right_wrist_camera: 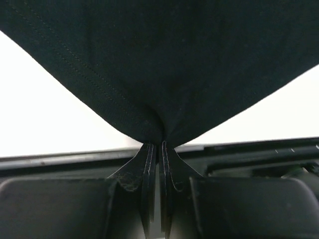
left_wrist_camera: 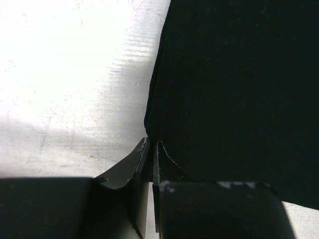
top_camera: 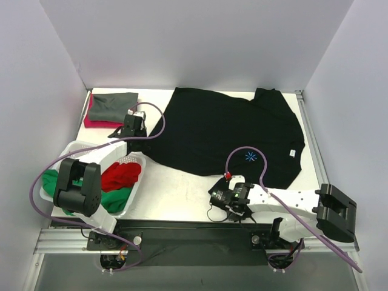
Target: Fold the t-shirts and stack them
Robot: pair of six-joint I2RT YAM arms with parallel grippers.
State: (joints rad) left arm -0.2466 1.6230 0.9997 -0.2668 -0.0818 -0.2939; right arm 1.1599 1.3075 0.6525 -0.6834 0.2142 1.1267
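**Operator:** Black t-shirt (top_camera: 224,130): where is it located?

**Reference:** It is spread flat on the white tabletop (top_camera: 176,194). Its near corner is pinched in the right pincer (right_wrist_camera: 155,144), whose jaws are pressed together on bunched cloth. Its left edge is nipped by the near-closed left pincer (left_wrist_camera: 151,144).

**Operator:** Where are the others placed?

**Reference:** The grey-green t-shirt (top_camera: 115,103) is laid folded on the pink-red t-shirt (top_camera: 97,123) at the far left corner. The green t-shirt (top_camera: 118,199) and the red t-shirt (top_camera: 121,176) are heaped in the white basket (top_camera: 73,148).

Bare desk (top_camera: 176,194) lies open to you at lower centre, between the white basket (top_camera: 73,147) (lower left, heaped with cloth) and the right arm (top_camera: 291,203). The black t-shirt (top_camera: 224,130) covers centre and upper right; folded shirts (top_camera: 112,104) block the upper left corner.
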